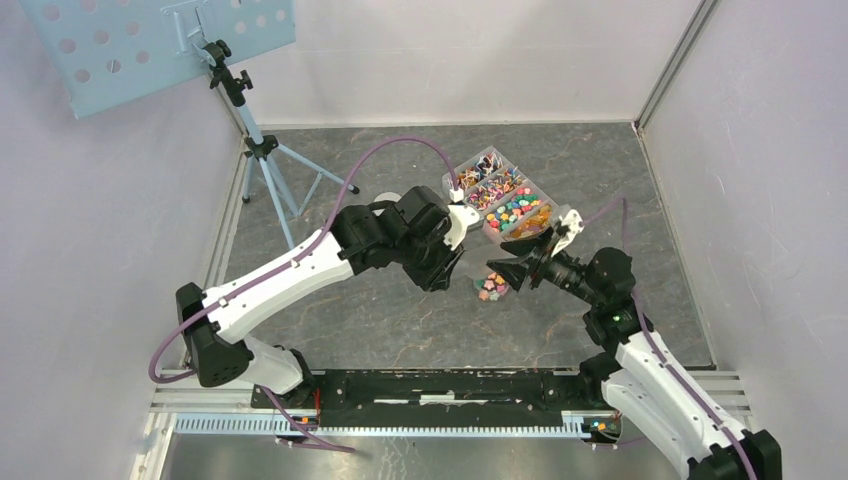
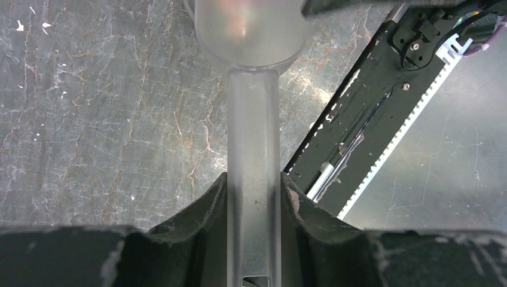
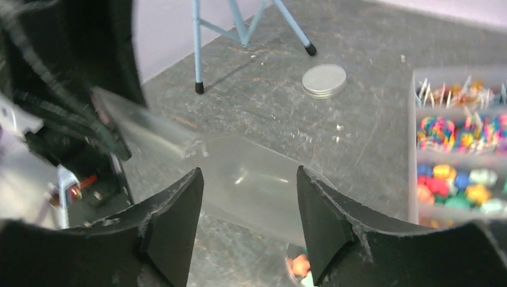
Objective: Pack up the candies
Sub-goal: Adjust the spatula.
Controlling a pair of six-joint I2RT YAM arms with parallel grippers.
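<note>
1. Mostly, the candies sit sorted by colour in a clear compartment box towards the back of the marbled grey table. One section holds wrapped sweets, and others hold pink, green, yellow, red and amber ones.
2. A small cluster of pink, green and orange sweets lies apart from the box, on the table just in front of it. It lies below the tips of both arms, and whether a container holds it cannot be told.
3. The left gripper is clamped on the flat handle of a translucent scoop. The scoop's round bowl reaches out ahead of the fingers and its contents are blurred.
4. The right gripper hangs just beside the small cluster with its jaws spread wide and nothing pinched between them. The scoop's bowl shows beyond the gap.
5. A grey round lid lies flat on the table, well apart from the box.
6. A blue tripod stand rises at the far left corner, carrying a perforated panel.
</note>
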